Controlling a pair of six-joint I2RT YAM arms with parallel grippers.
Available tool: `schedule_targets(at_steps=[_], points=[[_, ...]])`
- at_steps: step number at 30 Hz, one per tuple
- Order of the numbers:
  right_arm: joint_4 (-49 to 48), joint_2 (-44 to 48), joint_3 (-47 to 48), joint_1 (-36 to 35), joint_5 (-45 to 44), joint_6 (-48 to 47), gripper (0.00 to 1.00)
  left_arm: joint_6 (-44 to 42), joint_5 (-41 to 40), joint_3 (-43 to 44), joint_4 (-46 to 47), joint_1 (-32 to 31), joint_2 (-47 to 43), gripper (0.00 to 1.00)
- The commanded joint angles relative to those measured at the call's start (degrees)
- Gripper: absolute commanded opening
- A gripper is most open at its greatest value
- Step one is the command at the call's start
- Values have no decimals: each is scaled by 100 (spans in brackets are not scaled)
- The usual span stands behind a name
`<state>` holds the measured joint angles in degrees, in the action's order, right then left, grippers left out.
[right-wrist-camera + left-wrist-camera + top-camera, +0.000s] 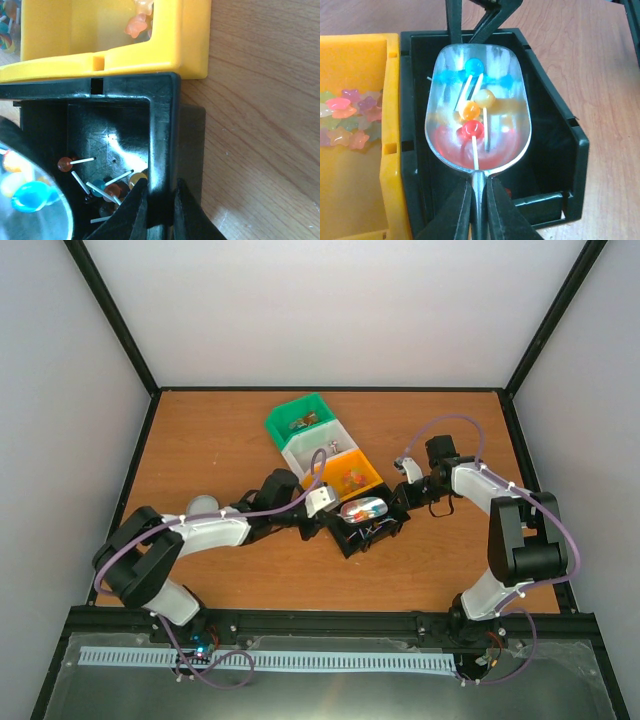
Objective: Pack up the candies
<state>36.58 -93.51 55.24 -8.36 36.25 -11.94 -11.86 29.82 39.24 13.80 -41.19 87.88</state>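
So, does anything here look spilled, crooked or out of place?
Nothing stands out. The lollipops lie inside the scoop, which the left gripper holds over the black bin; the right gripper clamps that bin's wall. No candy shows on the table.

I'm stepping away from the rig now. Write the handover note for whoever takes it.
Left gripper: jaws shut on the handle of the metal scoop, which holds four lollipops over the black bin.
Right gripper: jaws shut on that bin's wall.
Loose lollipops lie in the black bin; star candies in the orange bin.
Done: one scoop loaded. Left: tip it out, pack the rest.
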Motion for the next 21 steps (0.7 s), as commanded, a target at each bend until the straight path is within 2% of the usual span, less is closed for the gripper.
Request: schedule_targets(at_steps=[1,6,9,12,21], points=[[-16,-211,-27,-34,-10,-89,3,-232,213,93,-142,41,-421,1],[-3,-211,-19,-34,-4,-97,3,-630,526,865,-1833,56,-566,1],[-6,-211,-23,-34,-19,-98,3,-748,698,1156,-2516,153,-735,1],[-18,-184,-29,-34,-23,-89,3,-974,1138,1422,-3212,555,-920,1],[8,-160,-12,-34,31,-124,3,-1496,1308,1633,-4649,1894,-1728,1]])
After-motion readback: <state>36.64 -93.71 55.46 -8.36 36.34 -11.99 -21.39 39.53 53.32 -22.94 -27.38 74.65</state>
